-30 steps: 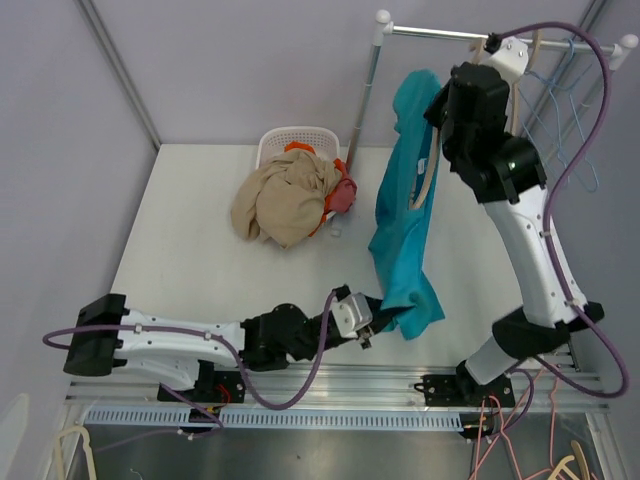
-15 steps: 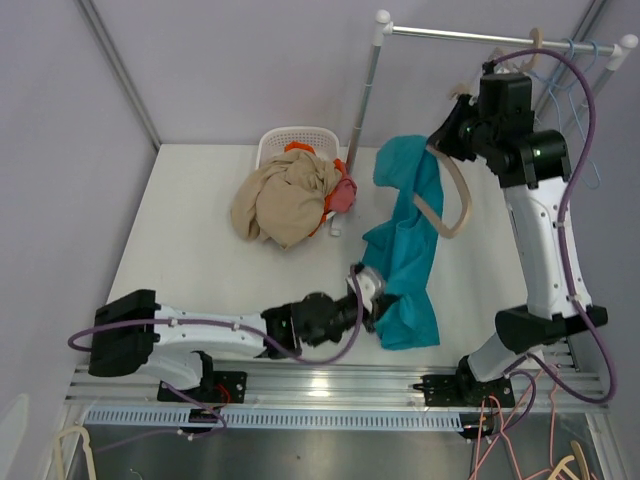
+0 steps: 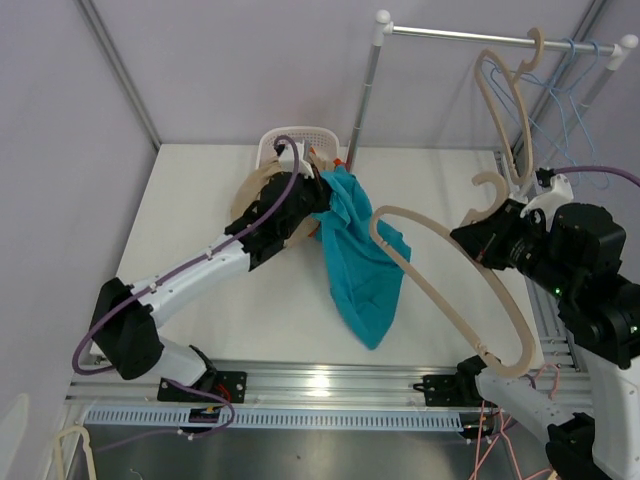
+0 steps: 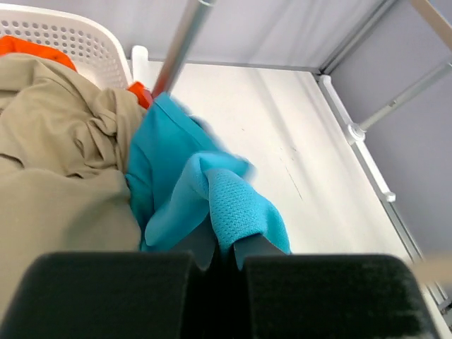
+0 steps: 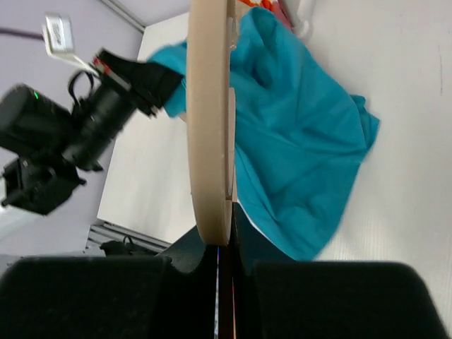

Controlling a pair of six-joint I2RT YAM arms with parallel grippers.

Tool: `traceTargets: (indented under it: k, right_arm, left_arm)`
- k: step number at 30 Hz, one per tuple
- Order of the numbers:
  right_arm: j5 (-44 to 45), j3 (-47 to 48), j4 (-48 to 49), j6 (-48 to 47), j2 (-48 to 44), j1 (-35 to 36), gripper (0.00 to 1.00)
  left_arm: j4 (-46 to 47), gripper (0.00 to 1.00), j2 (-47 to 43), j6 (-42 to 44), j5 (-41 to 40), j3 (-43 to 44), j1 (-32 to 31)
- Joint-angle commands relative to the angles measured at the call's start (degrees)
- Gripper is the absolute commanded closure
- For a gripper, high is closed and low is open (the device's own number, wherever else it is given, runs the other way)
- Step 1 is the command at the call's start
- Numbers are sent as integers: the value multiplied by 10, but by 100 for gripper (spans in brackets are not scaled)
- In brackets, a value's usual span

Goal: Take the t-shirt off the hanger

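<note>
Where the t-shirt lies: you find the teal t-shirt [image 3: 358, 275] in the centre of the top view. Its lower part is spread on the table [image 3: 200, 230] and its upper end is lifted beside the white basket [image 3: 300, 135].
Long axis: it runs on a diagonal, from upper centre by the basket down to lower centre-right.
Hold on the cloth: the left gripper [image 4: 220, 254] is pressed together on a fold of the upper end, just beside the beige clothes [image 4: 56, 176].
Hanger: the hanger [image 5: 208, 106] is to the right of the shirt. Its left tip is at the shirt's upper right edge, and you cannot tell whether that tip is inside the cloth.
Hold on the hanger: the right gripper [image 5: 220, 256] is pinching the hanger bar.
Nearer arm: the left one, since it already holds the shirt.
Left arm pose: stretched from the lower left of the frame up to the centre.
Right arm pose: folded at the right edge, wrist pointing left.
Coming move, as a judgement: you should draw the two grippers apart, the shirt to the left and the hanger to the right.
</note>
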Motion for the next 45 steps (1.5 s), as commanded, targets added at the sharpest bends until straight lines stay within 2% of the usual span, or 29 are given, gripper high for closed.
traceTargets:
  k: [1, 4, 6, 7, 9, 10, 14, 16, 17, 21, 26, 30, 36, 38, 40, 41, 43, 44, 45]
  right_arm:
    - [-4, -14, -28, 11, -23, 4, 100]
    - [47, -15, -16, 0, -52, 3, 100]
    - [91, -15, 7, -16, -58, 2, 100]
    - [102, -19, 18, -26, -58, 4, 100]
    - [122, -39, 73, -36, -51, 3, 100]
    - [126, -45, 112, -45, -44, 3, 100]
    - [117, -53, 185, -70, 11, 3, 100]
    - [115, -51, 219, -86, 43, 3, 100]
    - [121, -51, 230, -89, 50, 3, 100]
    - [159, -49, 289, -114, 77, 1, 100]
    - [181, -13, 337, -153, 143, -16, 100]
    - [176, 63, 336, -179, 209, -40, 100]
    - [140, 103, 357, -185, 272, -75, 100]
    - [121, 124, 358, -187, 289, -88, 100]
    - [110, 147, 347, -192, 323, -105, 100]
    - [105, 172, 343, -196, 336, -109, 100]
    - [97, 195, 339, -201, 373, -122, 100]
    - [95, 215, 339, -208, 385, -127, 100]
    - [94, 225, 339, -210, 398, -131, 100]
  left_arm:
    - [-35, 99, 6, -19, 68, 62, 29]
    - [-9, 99, -12, -3, 129, 100, 28]
    - [-37, 99, -12, 1, 151, 134, 28]
    - [-65, 99, -1, 7, 153, 225, 28]
    - [-148, 100, 32, 31, 157, 293, 28]
    - [-157, 99, 39, 38, 157, 366, 28]
    - [-157, 99, 61, 78, 139, 464, 38]
    - [-177, 99, 89, 85, 128, 535, 58]
    - [-182, 99, 100, 86, 123, 602, 66]
    - [-181, 99, 140, 113, 121, 690, 111]
    - [-129, 99, 161, 117, 140, 717, 149]
    - [-114, 99, 189, 105, 156, 728, 172]
    - [-104, 99, 252, 81, 193, 731, 199]
    - [-107, 99, 262, 85, 176, 722, 201]
    - [-121, 99, 261, 78, 134, 670, 202]
    - [-127, 99, 256, 48, 111, 647, 203]
    - [-133, 99, 234, -4, 76, 522, 208]
    - [-138, 99, 228, -71, 78, 484, 208]
    - [-132, 99, 223, -100, 109, 410, 208]
